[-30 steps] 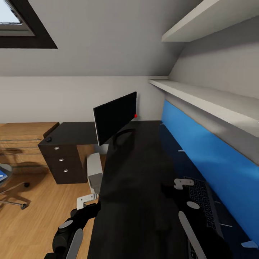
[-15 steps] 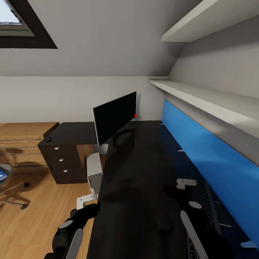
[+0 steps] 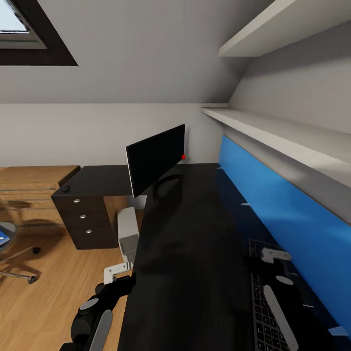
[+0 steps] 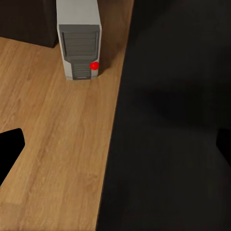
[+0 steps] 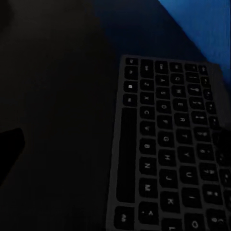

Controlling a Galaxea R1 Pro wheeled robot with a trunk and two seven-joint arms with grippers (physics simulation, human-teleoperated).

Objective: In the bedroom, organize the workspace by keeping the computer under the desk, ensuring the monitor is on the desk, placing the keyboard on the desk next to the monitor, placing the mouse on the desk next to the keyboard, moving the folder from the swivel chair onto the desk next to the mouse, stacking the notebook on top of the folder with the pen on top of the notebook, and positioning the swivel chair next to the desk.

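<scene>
The black monitor [image 3: 156, 158] stands on the glossy black desk [image 3: 190, 234]. The grey-white computer [image 3: 128, 234] sits on the floor at the desk's edge, its red light facing out [image 4: 79, 41]. A dark keyboard [image 3: 264, 302] lies on the desk by the blue wall panel. My right gripper [image 3: 274, 255] hovers open over the keyboard [image 5: 168, 144] with nothing between its fingers. My left gripper [image 3: 116, 269] hangs open beside the desk edge, above the floor. The tiny black mouse [image 3: 65, 188] rests on the far desk wing. The swivel chair [image 3: 9, 253] shows at the far left with a blue sliver of the folder [image 3: 3, 238] on it.
A blue wall panel [image 3: 282, 214] runs behind the desk under white shelves [image 3: 273, 131]. Dark drawers with silver knobs [image 3: 85, 217] stand under the far wing. A low oak cabinet [image 3: 29, 187] lines the back wall. Oak floor [image 3: 53, 292] lies open left of the desk.
My right arm has swung right, toward the blue panel, uncovering more of the keyboard's keys. The left arm and the other things have stayed put.
</scene>
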